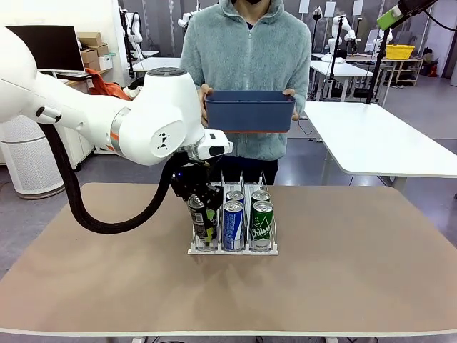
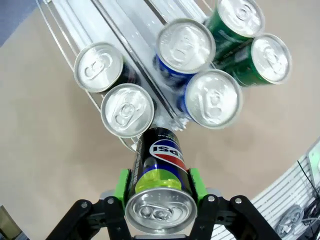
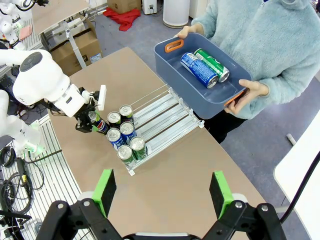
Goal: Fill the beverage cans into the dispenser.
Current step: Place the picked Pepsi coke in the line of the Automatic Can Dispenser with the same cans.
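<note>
Left hand (image 2: 159, 186) clenched on leaning black can (image 2: 162, 150), by the 8 o'clock corner of the rack (image 3: 165, 117), which holds six cans (image 2: 185, 47). Likely risk: leaning can clips a standing one or a divider, toppling it. Right hand (image 3: 162, 189) released, empty. Bare tan desk (image 1: 357, 271); person holds bin (image 1: 250, 114) at 12 o'clock; lab room.

You have nine beverage cans (image 2: 212, 97) to count: three black, three blue, three green. Six stand in the one dispenser (image 3: 162, 117), two to each of its three lanes. One black can (image 2: 159, 160) is held beside it. Two, one blue and one green, lie in the single blue bin (image 3: 175, 70).
</note>
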Controlling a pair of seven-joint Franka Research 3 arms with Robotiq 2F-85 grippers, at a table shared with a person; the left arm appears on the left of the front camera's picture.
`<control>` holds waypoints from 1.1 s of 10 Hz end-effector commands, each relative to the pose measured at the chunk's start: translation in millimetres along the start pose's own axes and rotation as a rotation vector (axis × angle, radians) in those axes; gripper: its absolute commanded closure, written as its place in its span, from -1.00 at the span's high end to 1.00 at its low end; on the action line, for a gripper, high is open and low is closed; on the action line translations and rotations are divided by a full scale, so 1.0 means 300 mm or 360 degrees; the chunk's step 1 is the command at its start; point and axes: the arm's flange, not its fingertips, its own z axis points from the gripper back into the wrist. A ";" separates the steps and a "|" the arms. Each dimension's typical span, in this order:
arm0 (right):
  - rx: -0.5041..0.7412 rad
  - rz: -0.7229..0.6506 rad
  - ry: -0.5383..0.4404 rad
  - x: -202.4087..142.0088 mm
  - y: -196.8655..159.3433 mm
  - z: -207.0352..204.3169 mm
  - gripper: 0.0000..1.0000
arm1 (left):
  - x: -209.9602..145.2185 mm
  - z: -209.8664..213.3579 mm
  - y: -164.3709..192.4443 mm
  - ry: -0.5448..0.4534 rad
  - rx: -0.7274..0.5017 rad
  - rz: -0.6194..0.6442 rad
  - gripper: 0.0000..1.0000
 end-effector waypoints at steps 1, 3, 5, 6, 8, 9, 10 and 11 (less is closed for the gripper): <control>0.0007 -0.0006 0.0000 -0.001 0.002 -0.002 1.00 | 0.066 -0.037 0.042 -0.0109 0.0112 0.0055 0.15; 0.0007 -0.0006 0.0000 -0.001 0.002 -0.002 1.00 | 0.082 -0.076 0.057 -0.0147 0.0132 0.0049 0.15; 0.0007 -0.0006 0.0000 -0.001 0.002 -0.002 1.00 | 0.103 -0.106 0.050 -0.0156 0.0089 -0.0002 0.15; 0.0007 -0.0006 0.0000 -0.001 0.002 -0.002 1.00 | 0.097 -0.118 0.048 -0.0111 0.0089 -0.0021 0.15; 0.0007 -0.0006 0.0000 -0.001 0.002 -0.002 1.00 | 0.088 -0.157 0.029 -0.0022 0.0033 -0.0033 0.15; 0.0007 -0.0006 0.0000 -0.001 0.002 -0.002 1.00 | 0.078 -0.167 0.024 0.0019 -0.0019 -0.0051 0.15; 0.0007 -0.0006 0.0000 -0.001 0.002 -0.002 1.00 | 0.074 -0.176 0.021 0.0053 -0.0088 -0.0075 0.15; 0.0007 -0.0006 0.0000 -0.001 0.002 -0.002 1.00 | 0.048 -0.179 0.018 0.0019 0.0026 -0.0016 0.15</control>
